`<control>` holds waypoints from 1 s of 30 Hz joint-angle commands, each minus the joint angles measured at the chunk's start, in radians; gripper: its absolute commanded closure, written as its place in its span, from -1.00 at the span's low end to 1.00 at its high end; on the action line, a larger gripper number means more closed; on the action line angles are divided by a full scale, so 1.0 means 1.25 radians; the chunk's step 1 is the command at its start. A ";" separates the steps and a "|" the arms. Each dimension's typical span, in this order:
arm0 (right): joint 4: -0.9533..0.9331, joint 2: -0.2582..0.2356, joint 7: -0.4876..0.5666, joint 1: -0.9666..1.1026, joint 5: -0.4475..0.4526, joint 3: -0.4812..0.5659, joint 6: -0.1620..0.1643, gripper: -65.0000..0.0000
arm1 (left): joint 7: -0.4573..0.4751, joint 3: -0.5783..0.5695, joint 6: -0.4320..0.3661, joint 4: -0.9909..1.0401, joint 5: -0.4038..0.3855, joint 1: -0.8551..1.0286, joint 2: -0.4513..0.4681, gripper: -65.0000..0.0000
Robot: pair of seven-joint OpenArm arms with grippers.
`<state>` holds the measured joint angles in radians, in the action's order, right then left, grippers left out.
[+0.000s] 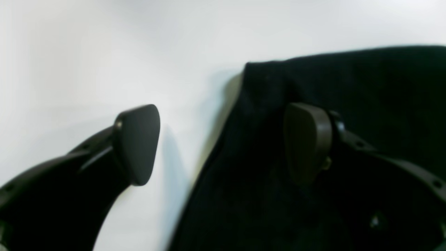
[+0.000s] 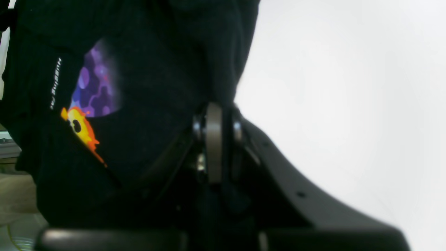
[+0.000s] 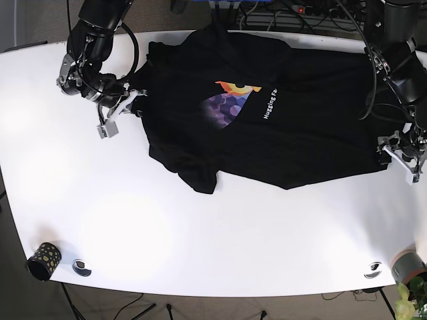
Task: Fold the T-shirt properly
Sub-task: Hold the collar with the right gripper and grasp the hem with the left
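A black T-shirt (image 3: pixel 307 140) with a purple and orange print (image 3: pixel 229 101) lies spread and creased on the white table (image 3: pixel 200 233). My right gripper (image 3: pixel 125 103) is at the shirt's left edge in the base view. In the right wrist view it (image 2: pixel 214 139) is shut with black fabric (image 2: pixel 156 87) pinched between its pads. My left gripper (image 3: pixel 401 152) is at the shirt's right edge. In the left wrist view it (image 1: pixel 223 139) is open. One finger (image 1: pixel 137 144) is over bare table, the other (image 1: pixel 306 143) over the shirt (image 1: pixel 348 90).
A dotted black cup (image 3: pixel 41 261) and a small round object (image 3: pixel 81 268) sit at the front left table edge. Another round object (image 3: pixel 373 270) and a grey pot (image 3: pixel 408 265) are at the front right. Cables (image 3: pixel 280 17) run behind the table.
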<state>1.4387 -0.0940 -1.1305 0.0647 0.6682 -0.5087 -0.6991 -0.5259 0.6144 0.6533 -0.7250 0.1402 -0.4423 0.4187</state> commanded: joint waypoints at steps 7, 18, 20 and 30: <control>0.013 -0.009 0.002 -0.007 0.004 -0.001 0.001 1.00 | 0.016 -0.048 0.036 0.114 -0.011 -0.076 0.013 -0.60; 0.015 -0.009 0.002 -0.007 0.004 -0.001 0.001 1.00 | 0.015 -0.116 0.036 0.131 -0.013 -0.080 0.007 -0.14; 0.015 -0.009 0.002 -0.007 0.004 -0.001 0.001 1.00 | 0.016 -0.116 0.036 0.131 -0.013 -0.080 0.007 0.29; 0.040 -0.020 0.003 -0.041 -0.005 0.030 0.001 1.00 | 0.057 -0.116 0.036 0.070 -0.013 -0.064 0.006 1.00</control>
<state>1.4727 -0.0975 -1.1477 0.0479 0.6487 -0.4969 -0.6964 -0.4526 0.4706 0.6933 -0.5915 0.1123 -0.5152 0.4183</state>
